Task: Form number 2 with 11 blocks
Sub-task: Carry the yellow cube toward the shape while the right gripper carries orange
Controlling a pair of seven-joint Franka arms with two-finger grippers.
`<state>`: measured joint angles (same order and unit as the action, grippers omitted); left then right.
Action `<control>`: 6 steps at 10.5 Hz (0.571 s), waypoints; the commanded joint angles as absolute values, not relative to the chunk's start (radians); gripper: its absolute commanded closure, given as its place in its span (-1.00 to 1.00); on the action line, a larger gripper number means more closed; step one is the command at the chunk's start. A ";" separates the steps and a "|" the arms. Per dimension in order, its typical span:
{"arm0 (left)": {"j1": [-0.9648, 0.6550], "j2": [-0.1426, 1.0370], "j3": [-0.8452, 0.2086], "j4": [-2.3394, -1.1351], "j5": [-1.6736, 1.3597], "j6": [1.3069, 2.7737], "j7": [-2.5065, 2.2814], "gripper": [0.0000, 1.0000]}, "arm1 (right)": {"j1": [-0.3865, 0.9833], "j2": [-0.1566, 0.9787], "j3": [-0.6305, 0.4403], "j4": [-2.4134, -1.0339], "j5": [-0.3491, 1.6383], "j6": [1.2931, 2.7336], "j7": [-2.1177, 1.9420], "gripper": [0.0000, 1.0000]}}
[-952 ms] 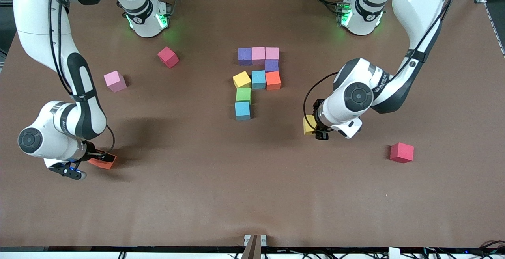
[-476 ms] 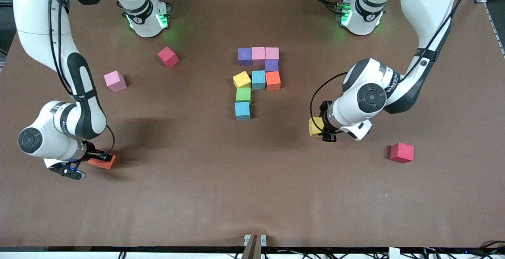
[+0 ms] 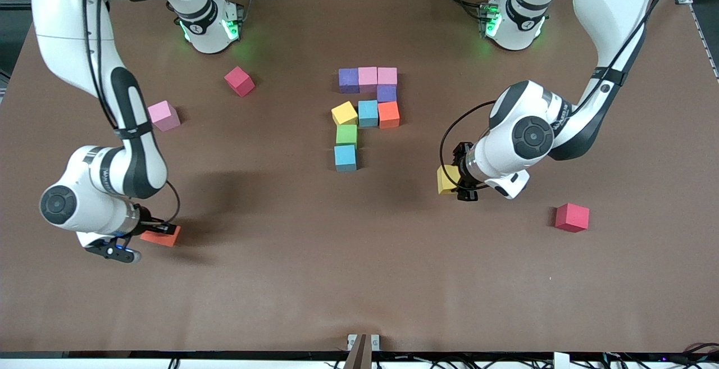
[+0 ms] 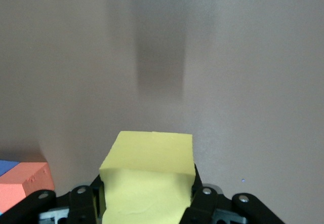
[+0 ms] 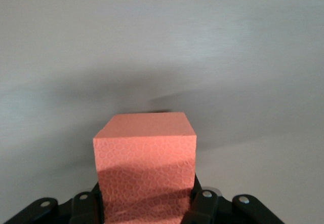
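You have matte foam cubes on a flat brown table (image 3: 314, 279) with a faint cloth-like grain. The orange cube (image 5: 145, 168) in the right wrist view shows a fine cracked, cellular skin; the yellow cube (image 4: 148, 181) in the left wrist view is smoother, with softly rounded edges.

The unfinished number 2 (image 3: 366, 115) sits mid-table. Its top row, at twelve o'clock, is a purple cube (image 3: 349, 80) and two pink ones (image 3: 368, 77) (image 3: 387, 76), edges touching. A second purple cube (image 3: 386, 94) sits under the row's end toward the left arm. Next row: a slightly rotated yellow cube (image 3: 344, 113), a sky-blue cube (image 3: 368, 113) and an orange cube (image 3: 388, 114). At six o'clock from that yellow one come a green cube (image 3: 346, 135) and another sky-blue cube (image 3: 345, 157).

There are no containers here. Loose on the table you have a pink cube (image 3: 163, 115) and a crimson cube (image 3: 239, 81) toward the right arm's end, and another crimson cube (image 3: 572, 217) toward the left arm's end.

Your left gripper (image 3: 456, 181) is clenched on the yellow cube, its wrist pointing nearly straight down, at about four o'clock from the digit. Your right gripper (image 3: 156, 233) grasps the orange cube low over the table, elbow folded, well off at eight o'clock.
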<state>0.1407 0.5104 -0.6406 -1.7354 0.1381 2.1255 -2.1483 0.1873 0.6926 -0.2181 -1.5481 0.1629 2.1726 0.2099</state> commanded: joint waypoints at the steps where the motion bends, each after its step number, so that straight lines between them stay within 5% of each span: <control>1: 0.173 0.485 -0.670 -1.756 0.115 2.129 -2.132 0.23 | 0.286 0.664 -0.219 -1.534 0.172 2.128 0.383 1.00; 6: 0.175 0.483 -0.672 -1.756 0.115 2.111 -2.131 0.24 | 0.547 0.658 -0.219 -1.491 0.233 2.125 0.759 1.00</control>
